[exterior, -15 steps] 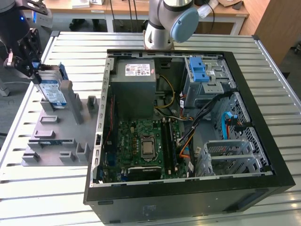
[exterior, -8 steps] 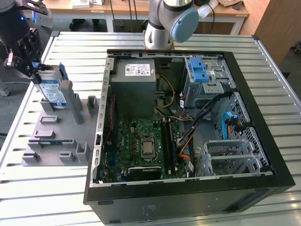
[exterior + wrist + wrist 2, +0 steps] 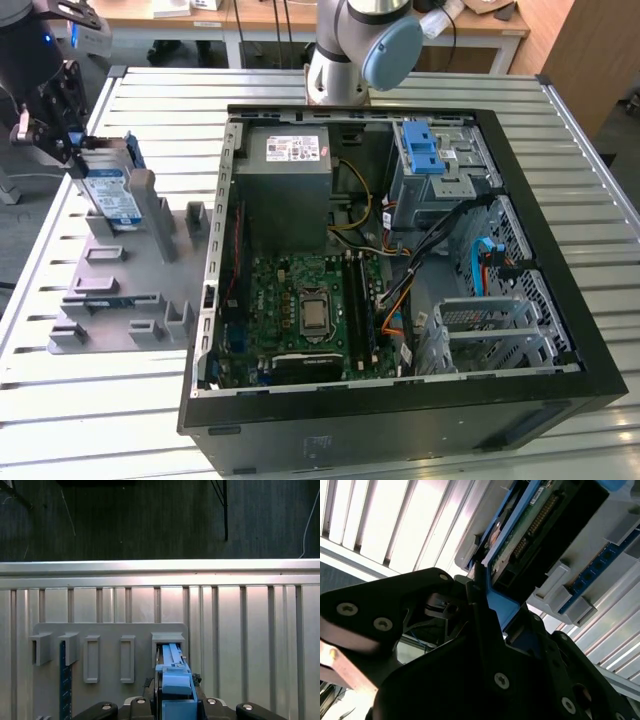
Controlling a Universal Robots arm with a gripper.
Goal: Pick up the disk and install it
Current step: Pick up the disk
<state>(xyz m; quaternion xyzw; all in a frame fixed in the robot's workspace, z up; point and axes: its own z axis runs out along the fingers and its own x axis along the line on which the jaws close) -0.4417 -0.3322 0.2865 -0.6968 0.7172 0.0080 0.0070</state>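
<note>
Fingers of our gripper [image 3: 72, 155], at ten o'clock in the exterior view, clench the blue frame edge of the disk [image 3: 112, 195], standing upright in the grey slotted holder [image 3: 120, 295], where we see bare slatted table [image 3: 40, 260] at its nine o'clock and the open computer case [image 3: 400, 430] near its three o'clock edge.

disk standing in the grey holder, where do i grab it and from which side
Pinch the exposed blue-framed end of the disk across its thickness, coming from the exterior view's left: it stands on edge in the grey holder, its lower part slotted in. The gripper is shut on it there.
</note>
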